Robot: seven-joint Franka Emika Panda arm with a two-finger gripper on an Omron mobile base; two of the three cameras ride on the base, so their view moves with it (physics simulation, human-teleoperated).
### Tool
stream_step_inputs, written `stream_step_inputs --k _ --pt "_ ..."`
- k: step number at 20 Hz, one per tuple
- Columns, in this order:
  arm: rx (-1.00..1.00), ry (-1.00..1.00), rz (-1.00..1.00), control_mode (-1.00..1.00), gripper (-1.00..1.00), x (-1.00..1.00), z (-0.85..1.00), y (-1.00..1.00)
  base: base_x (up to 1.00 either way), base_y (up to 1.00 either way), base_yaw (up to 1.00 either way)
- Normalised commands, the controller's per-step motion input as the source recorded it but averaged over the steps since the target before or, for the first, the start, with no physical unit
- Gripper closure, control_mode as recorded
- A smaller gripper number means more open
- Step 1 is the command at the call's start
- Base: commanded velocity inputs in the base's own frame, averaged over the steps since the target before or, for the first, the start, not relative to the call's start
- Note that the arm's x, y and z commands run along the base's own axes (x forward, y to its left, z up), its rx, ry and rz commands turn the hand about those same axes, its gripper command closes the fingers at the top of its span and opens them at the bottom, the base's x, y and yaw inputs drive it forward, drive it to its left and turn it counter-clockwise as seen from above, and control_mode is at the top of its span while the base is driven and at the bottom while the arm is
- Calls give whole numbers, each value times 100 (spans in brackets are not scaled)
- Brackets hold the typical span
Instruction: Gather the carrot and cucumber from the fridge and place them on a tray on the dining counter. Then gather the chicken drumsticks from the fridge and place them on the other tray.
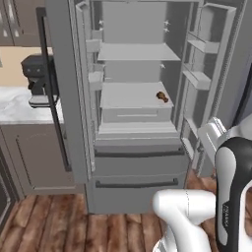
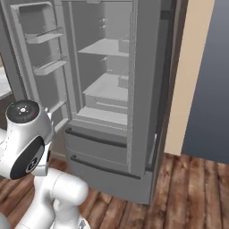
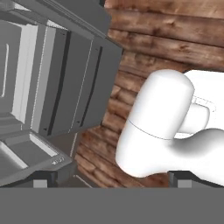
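While the fridge (image 1: 138,98) stands open, one drumstick (image 1: 162,96) lies at 3 o'clock on its middle shelf (image 1: 130,96); carrot and cucumber are not visible there. Tool (image 3: 109,177) spread wide, holding nothing. Judged: late stage, drumstick outstanding.

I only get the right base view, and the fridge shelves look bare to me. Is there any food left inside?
Observer: Yes. The left base view shows one small brown piece, probably a chicken drumstick, on the middle shelf near its right edge.
Operator: What's next to the fridge on the other side?
Observer: A dark coffee machine stands on the counter left of the fridge.
Operator: And where's the robot's hand?
Observer: In the hand view the end effector is open and holds nothing. It looks at the wooden floor beside the fridge's lower drawers.
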Motion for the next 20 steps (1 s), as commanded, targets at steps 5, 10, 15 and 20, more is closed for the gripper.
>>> stream_step_inputs --k 5,10,15,20 --pt "0 0 0 100 -100 0 0 0 50 28 -12" --pt "0 0 0 100 -100 0 0 0 55 42 -8" --pt "0 0 0 100 -100 0 0 0 53 27 -4" --pt "0 0 0 100 -100 0 0 0 54 0 0"
